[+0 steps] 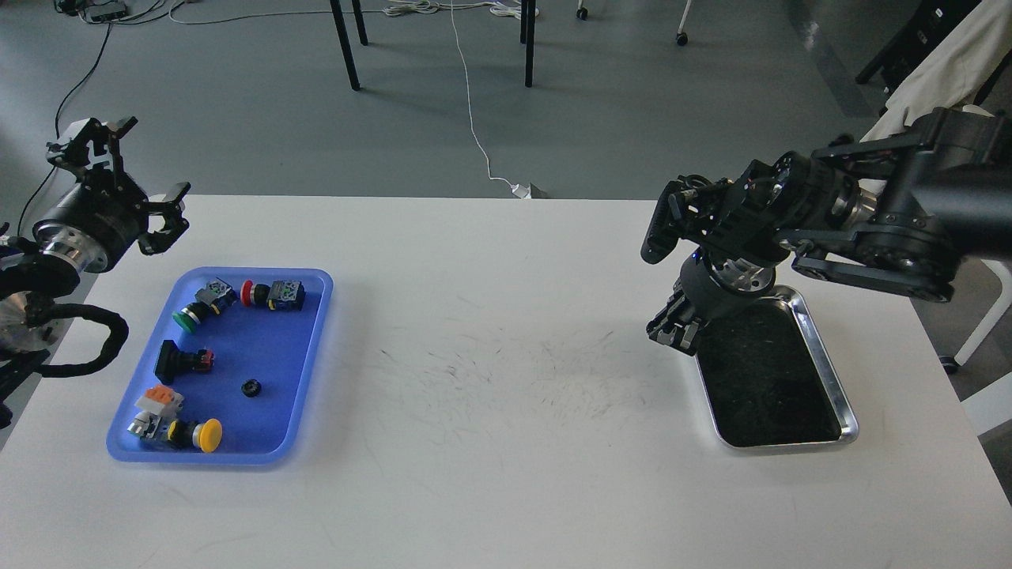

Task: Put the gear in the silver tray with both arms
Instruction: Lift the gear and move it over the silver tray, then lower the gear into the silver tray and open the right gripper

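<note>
The gear point(251, 388) is a small black ring lying in the blue tray point(304, 348) at the left, among push-button parts. The silver tray point(771, 379) lies at the right with a dark, empty bottom. My left gripper point(126, 170) is open and empty, raised above the table's far left corner, beyond the blue tray. My right gripper point(672, 330) points down just above the silver tray's far-left corner. Its dark fingers look pressed together and cannot be told apart. Nothing shows in it.
The blue tray holds green point(186, 318), red point(248, 293) and yellow point(207, 435) push buttons and a black switch point(175, 360). Beyond the white table are chair legs, floor cables and a chair draped with cloth point(941, 87) at the right.
</note>
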`<state>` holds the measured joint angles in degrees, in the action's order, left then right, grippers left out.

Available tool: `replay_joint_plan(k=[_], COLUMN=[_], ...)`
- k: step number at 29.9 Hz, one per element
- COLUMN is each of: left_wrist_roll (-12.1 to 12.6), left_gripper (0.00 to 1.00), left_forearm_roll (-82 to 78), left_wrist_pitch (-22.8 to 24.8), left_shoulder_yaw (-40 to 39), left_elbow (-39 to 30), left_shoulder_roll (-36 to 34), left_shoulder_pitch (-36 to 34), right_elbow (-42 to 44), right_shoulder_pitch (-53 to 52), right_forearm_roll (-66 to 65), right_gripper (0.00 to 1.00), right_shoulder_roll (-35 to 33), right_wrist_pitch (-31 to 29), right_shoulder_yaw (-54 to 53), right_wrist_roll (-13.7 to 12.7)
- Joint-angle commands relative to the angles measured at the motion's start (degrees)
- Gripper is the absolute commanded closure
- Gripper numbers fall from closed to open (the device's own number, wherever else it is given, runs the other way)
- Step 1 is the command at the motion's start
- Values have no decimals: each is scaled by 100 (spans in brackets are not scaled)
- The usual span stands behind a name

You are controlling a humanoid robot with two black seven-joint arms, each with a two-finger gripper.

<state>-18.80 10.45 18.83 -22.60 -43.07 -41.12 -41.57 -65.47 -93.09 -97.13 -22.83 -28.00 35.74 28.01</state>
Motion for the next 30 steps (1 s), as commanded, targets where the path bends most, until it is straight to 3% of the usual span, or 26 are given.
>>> replay_joint_plan(k=[1,14,23,30], left_wrist_roll=[8,-9,-18,-18], left_gripper=[2,1,1,2], left_forearm_roll=[1,1,9,18], left_wrist_pitch=[24,261,428,455], left_shoulder_yaw=[1,-34,-60,-113], left_elbow=[1,1,1,1], left_shoulder_roll=[-10,-89,-238,-282], left_shoulder_pitch=[-9,52,52,52], right_elbow=[-71,324,992,1370], right_shoulder_pitch=[-42,423,977,1258], right_forearm_roll=[-26,-70,-70,-69], right_gripper=[92,92,93,94], right_shoulder_roll=[-510,-1496,-1382,-794], right_wrist_pitch=[0,0,0,0], right_shoulder_yaw=[12,-32,-102,-216], right_wrist_roll=[-1,-1,-1,-1])
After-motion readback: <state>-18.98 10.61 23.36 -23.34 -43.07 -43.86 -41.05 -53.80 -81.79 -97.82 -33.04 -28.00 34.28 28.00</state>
